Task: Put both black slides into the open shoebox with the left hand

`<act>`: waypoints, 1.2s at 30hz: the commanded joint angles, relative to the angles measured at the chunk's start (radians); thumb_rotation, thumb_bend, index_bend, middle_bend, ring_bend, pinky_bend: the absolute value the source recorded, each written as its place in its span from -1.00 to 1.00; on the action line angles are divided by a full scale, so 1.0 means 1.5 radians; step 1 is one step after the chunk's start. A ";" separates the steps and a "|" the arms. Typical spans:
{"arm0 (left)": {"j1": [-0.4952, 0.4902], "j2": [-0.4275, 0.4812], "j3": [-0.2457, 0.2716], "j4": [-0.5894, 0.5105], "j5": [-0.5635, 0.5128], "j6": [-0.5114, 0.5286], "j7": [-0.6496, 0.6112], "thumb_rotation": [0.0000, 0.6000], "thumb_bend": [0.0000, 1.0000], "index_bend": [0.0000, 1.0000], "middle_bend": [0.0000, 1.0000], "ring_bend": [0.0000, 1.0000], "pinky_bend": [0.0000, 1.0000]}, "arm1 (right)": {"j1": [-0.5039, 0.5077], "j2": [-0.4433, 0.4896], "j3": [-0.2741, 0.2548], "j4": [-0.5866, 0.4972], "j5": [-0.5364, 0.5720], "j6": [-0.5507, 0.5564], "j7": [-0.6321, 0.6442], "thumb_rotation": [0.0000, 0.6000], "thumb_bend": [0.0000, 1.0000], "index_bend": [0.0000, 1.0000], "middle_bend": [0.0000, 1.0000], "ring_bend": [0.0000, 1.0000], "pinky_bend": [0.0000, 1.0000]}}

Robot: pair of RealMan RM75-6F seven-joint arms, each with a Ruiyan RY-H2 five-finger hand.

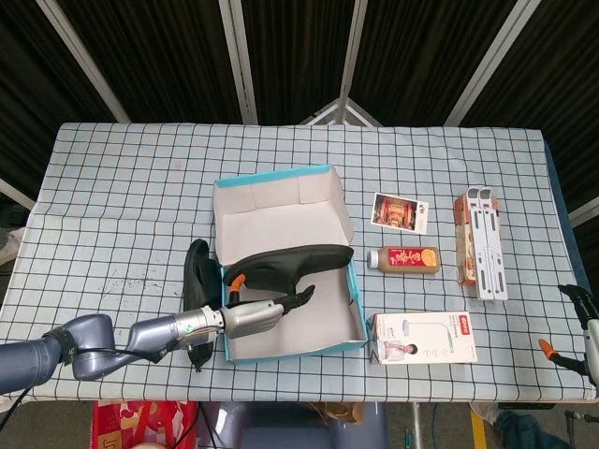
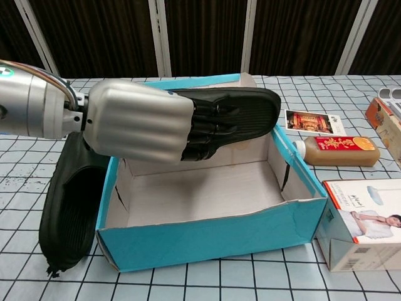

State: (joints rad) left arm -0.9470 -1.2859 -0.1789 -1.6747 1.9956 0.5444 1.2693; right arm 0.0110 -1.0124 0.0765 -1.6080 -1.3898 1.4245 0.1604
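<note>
Black slide (image 1: 299, 260) hangs over the open shoebox (image 1: 351, 311) in the head view, clamped in the left hand (image 1: 251, 316), while the chest view shows the second slide (image 2: 69, 210) beside the box, so lowering and release likely follow.
</note>
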 commanded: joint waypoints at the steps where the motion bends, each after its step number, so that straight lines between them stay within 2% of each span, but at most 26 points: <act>1: 0.003 -0.004 0.003 0.001 -0.004 0.006 -0.005 1.00 0.01 -0.37 -0.13 -0.91 -0.90 | 0.000 0.000 -0.001 -0.001 -0.001 0.000 -0.001 1.00 -0.53 -0.66 -0.67 -0.56 -0.56; 14: 0.017 -0.033 0.016 0.024 -0.043 0.039 -0.040 1.00 0.01 -0.37 -0.10 -0.91 -0.90 | 0.000 0.000 0.000 -0.001 0.003 -0.003 -0.002 1.00 -0.53 -0.66 -0.67 -0.56 -0.56; 36: 0.014 -0.047 0.049 0.037 -0.066 0.043 -0.052 1.00 0.01 -0.37 -0.08 -0.88 -0.90 | 0.000 0.002 0.001 -0.004 0.009 -0.006 -0.002 1.00 -0.53 -0.66 -0.67 -0.56 -0.56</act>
State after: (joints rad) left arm -0.9265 -1.3553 -0.1065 -1.6200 1.8978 0.6075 1.1936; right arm 0.0105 -1.0089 0.0774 -1.6134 -1.3768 1.4152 0.1575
